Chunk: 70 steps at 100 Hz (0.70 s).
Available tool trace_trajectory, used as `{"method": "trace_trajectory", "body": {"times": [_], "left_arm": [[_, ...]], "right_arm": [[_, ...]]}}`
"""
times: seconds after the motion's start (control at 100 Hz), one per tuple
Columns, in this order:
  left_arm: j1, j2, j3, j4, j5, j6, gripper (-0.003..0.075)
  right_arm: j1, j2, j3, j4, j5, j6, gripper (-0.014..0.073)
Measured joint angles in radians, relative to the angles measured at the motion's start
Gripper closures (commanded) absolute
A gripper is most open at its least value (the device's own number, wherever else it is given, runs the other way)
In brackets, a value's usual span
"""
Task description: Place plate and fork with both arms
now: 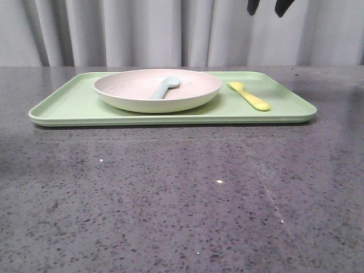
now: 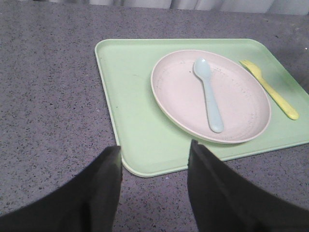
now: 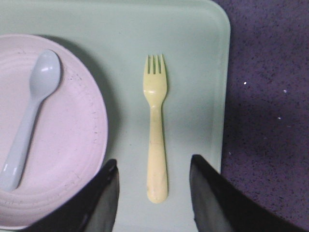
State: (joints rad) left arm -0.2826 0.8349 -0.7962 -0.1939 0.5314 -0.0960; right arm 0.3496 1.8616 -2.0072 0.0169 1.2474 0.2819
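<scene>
The cream-pink plate [image 1: 136,91] lies on the light-green tray [image 1: 74,105] with a pale blue spoon [image 1: 165,87] in it. The yellow fork [image 1: 249,95] lies flat on the tray to the plate's right. My right gripper [image 3: 153,166] is open and empty, high above the fork's handle end [image 3: 158,164], with the plate [image 3: 63,140] beside it; its fingertips [image 1: 280,7] show at the top of the front view. My left gripper [image 2: 154,152] is open and empty, above the tray's near left corner [image 2: 145,166], short of the plate [image 2: 183,92]. The fork also shows in the left wrist view [image 2: 270,90].
The tray sits on a dark speckled stone table [image 1: 182,199]. A grey curtain [image 1: 142,31] hangs behind the table. Bare tray surface [image 2: 125,82] lies left of the plate.
</scene>
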Motion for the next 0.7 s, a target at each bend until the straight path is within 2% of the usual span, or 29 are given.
{"method": "trace_trajectory", "body": {"times": [0.48,0.7], "left_arm": [[0.000,0.000,0.002,0.023,-0.014,0.000,0.0409],[0.000,0.000,0.002,0.025,-0.016,0.000,0.0409]], "right_arm": [[0.000,-0.205,0.005,0.000,0.013,-0.043,0.0233],[0.000,-0.328,0.177,0.000,-0.005,-0.043,0.0233]]}}
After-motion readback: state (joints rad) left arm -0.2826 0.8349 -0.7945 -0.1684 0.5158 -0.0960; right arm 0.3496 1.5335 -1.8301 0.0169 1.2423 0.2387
